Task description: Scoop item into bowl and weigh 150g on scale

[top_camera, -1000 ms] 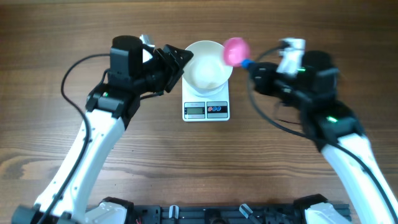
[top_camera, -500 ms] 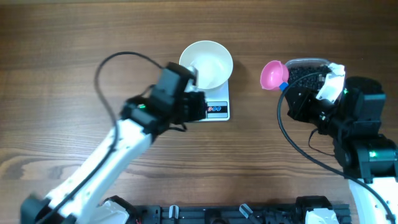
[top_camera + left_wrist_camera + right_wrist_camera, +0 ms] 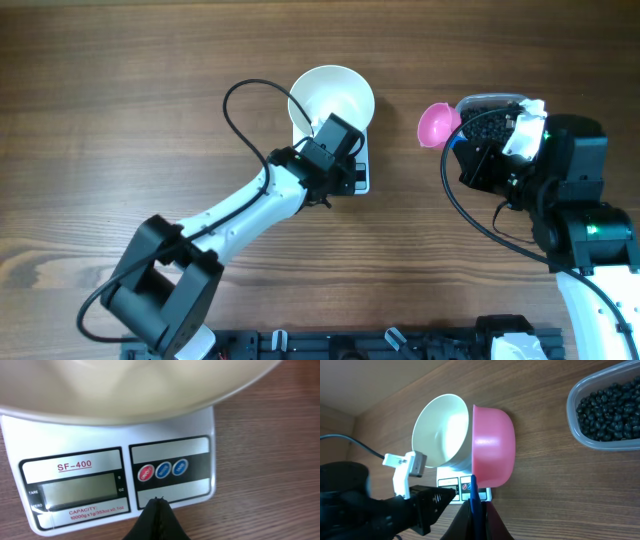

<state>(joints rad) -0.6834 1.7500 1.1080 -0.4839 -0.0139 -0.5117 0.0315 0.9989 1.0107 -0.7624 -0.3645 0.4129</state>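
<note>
The white bowl [image 3: 332, 100] [image 3: 125, 390] stands empty on the white scale [image 3: 361, 176] [image 3: 200, 425], whose display looks blank. My left gripper [image 3: 338, 172] [image 3: 159, 502] is shut with nothing in it. Its tip hangs at the scale's front edge, just below the three round buttons [image 3: 162, 470]. My right gripper [image 3: 462, 140] [image 3: 476, 507] is shut on the blue handle of a pink scoop [image 3: 438, 123] [image 3: 492, 445], held in the air between the scale and the tub. No beads show in the scoop. The item, a heap of dark beads [image 3: 488, 122] [image 3: 610, 407], lies in a clear tub.
The clear plastic tub [image 3: 490, 100] [image 3: 575, 415] sits right of the scale, partly under my right arm. A black cable [image 3: 245, 105] loops from the left arm beside the bowl. Bare wooden table [image 3: 120, 120] surrounds everything.
The left arm swung from the bowl's left side to the scale's front, and its gripper shut. The right gripper carried the pink scoop from over the bowl rightward to beside the tub.
</note>
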